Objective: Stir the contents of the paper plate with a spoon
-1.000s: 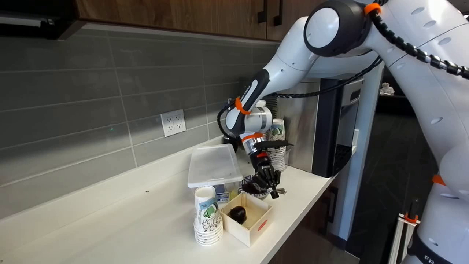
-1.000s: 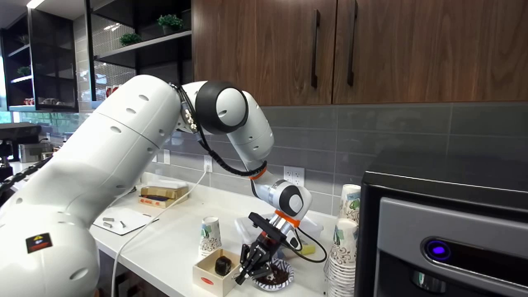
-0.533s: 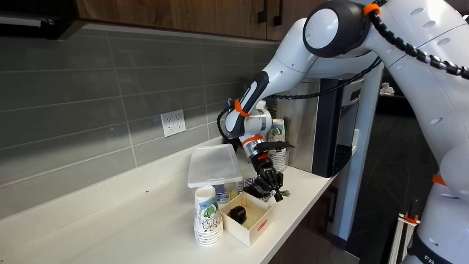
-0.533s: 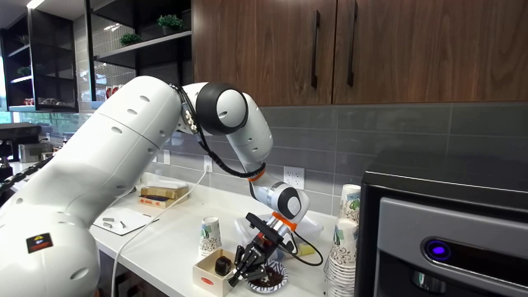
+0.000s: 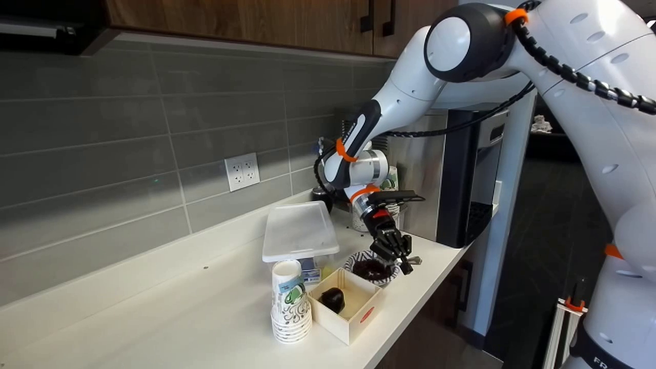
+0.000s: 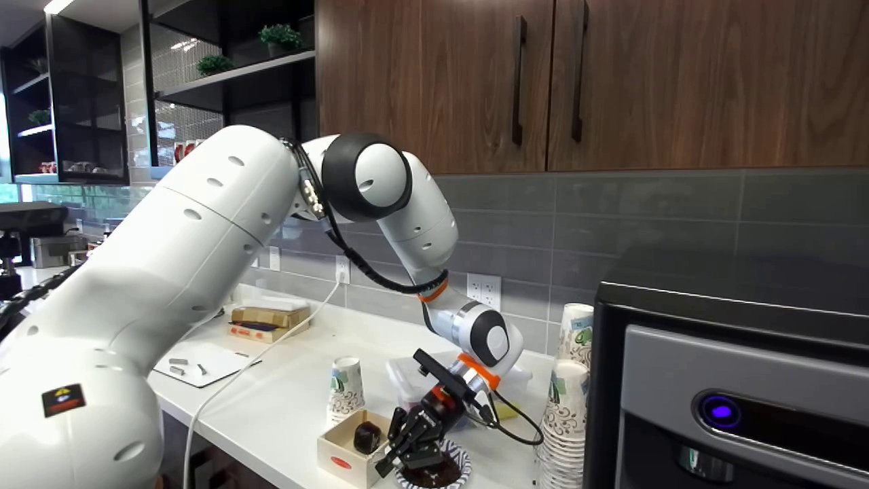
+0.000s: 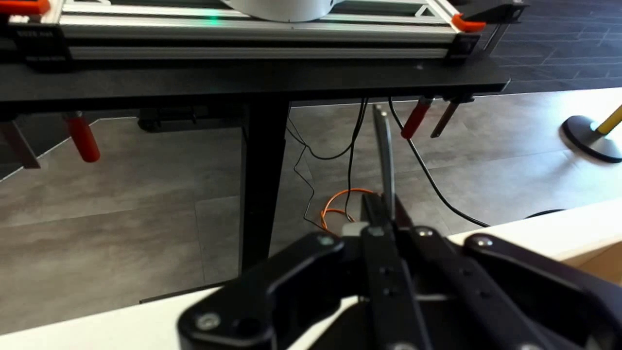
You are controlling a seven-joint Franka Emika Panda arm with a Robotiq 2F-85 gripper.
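- in an exterior view: clamping the spoon (image 5: pixel 414 260) in the gripper (image 5: pixel 405 266) at the rim of the paper plate (image 5: pixel 363 255), with pale metal showing on the side away from the dark contents (image 5: pixel 371 269).
- in an exterior view: tilted down between the tan box (image 6: pixel 343 452) and the paper plate (image 6: pixel 464 463), hiding part of the plate; hard to make out the spoon here.
- in the wrist view: clenched on the slim grey spoon (image 7: pixel 385 155), edge-on against the floor (image 7: pixel 146 204).

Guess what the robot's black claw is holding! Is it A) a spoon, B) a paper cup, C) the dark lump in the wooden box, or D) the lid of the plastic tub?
A, because in the wrist view the spoon sticks out, slim and grey, from the tip of the closed gripper.
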